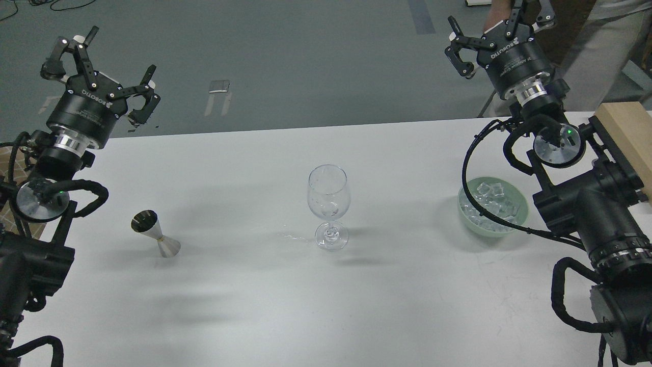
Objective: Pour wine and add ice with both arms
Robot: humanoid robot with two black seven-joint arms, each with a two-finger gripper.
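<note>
Here, in the head view, both arms are raised to the upper corners of the frame, well clear of everything on the white table (244,316). The left gripper (97,66) sits at the upper left with its fingers splayed wide and nothing between them; the right gripper (491,33) at the upper right is likewise spread wide and empty. That raised, parted pose reads as a ready stance: neither pouring nor ice seems begun. The layout looks arranged to split the work. A steel jigger (157,233) stands upright at centre left, on the left arm's side, probably the wine measure, though I cannot tell whether it holds anything. The wine glass (328,206) stands upright in the middle of the frame, between the two, so either arm could reach it; its bowl looks empty apart from reflections. The ice (491,204) lies heaped in a pale green bowl (466,214) at centre right, just beside the right arm's lower links, with a black cable crossing its rim. The cubes are small, clear and glassy, many alike, piled loosely and catching the light, so they should be slippery to pinch. A pale wooden block (629,132) sits at the right edge.
</note>
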